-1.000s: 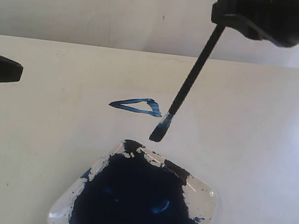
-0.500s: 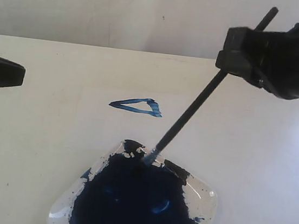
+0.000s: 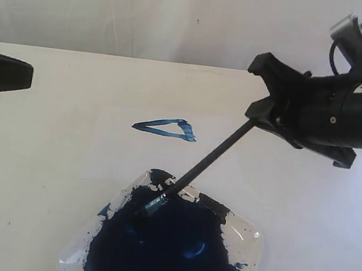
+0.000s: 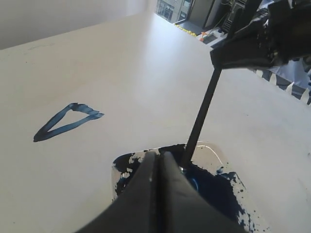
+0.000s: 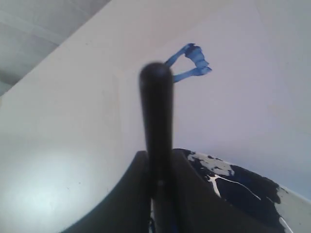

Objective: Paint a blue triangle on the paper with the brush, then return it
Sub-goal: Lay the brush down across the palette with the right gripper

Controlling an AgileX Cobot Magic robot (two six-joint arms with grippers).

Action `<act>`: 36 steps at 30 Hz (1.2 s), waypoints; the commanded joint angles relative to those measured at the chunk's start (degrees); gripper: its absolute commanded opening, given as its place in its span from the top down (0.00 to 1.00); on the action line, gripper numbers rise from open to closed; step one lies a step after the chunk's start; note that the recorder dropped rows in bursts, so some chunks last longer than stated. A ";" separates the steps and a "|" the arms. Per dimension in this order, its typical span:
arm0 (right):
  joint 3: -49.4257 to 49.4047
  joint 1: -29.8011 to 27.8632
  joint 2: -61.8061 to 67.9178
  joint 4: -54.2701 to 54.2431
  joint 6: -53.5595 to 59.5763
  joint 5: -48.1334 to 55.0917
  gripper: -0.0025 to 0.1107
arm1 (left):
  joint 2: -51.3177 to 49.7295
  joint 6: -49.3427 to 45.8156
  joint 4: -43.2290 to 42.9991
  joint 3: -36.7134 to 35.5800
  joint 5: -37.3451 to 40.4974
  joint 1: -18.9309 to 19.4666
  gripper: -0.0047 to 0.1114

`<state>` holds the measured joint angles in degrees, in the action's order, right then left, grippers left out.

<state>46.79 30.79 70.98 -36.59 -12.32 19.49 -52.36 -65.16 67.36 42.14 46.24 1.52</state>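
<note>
The black-handled brush (image 3: 207, 162) slants down from my right gripper (image 3: 258, 113), which is shut on its upper handle. Its bristle tip is still above the dark blue paint of the clear square tray (image 3: 251, 240). In the right wrist view the brush (image 5: 156, 111) stands between the fingers of the right gripper (image 5: 158, 167). The small blue triangle (image 3: 166, 128) lies on the paper (image 3: 94, 141), whose edges barely show against the table. My left gripper (image 3: 23, 75) hovers shut at the left edge, holding nothing. The left wrist view shows the left gripper (image 4: 156, 155), brush (image 4: 201, 116) and triangle (image 4: 65, 121).
The paint tray (image 4: 216, 148) sits near the table's front, just below the triangle. A pale wall runs along the table's far edge. The bulky right arm (image 3: 348, 116) hangs over the table's right side.
My right gripper has come down and tilted, carrying the brush from well above the table to over the tray's paint. The left gripper has risen a little and shifted sideways.
</note>
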 commanded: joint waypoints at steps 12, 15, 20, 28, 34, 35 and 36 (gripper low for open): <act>-2.24 -12.06 0.47 -0.36 -0.96 8.70 0.98 | 0.32 0.19 -0.30 -0.46 -0.77 -4.62 0.96; -2.24 -15.44 0.74 -8.73 6.74 11.57 0.98 | 0.32 0.72 -0.14 -0.46 -0.92 -4.62 0.96; -2.24 -19.33 7.02 -23.57 22.51 20.39 0.98 | 0.32 1.46 -0.13 -0.46 -1.24 -4.62 0.96; -2.24 -19.43 17.13 -27.91 26.56 20.44 0.98 | 0.32 1.45 -0.13 -0.46 -1.47 -4.62 0.96; -2.24 -19.43 22.04 -33.00 30.50 20.06 0.98 | 0.32 1.45 -0.13 -0.46 -1.47 -4.62 0.96; -2.24 -19.43 22.55 -33.11 30.51 19.80 0.98 | 0.32 1.45 -0.13 -0.46 -1.47 -4.62 0.96; -2.24 -19.43 23.19 -33.25 30.51 19.75 0.98 | 0.32 1.68 -0.13 -0.46 -1.45 -4.62 0.96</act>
<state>44.77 11.92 92.72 -68.61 17.03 39.68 -52.36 -63.97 66.34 42.02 44.16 -2.70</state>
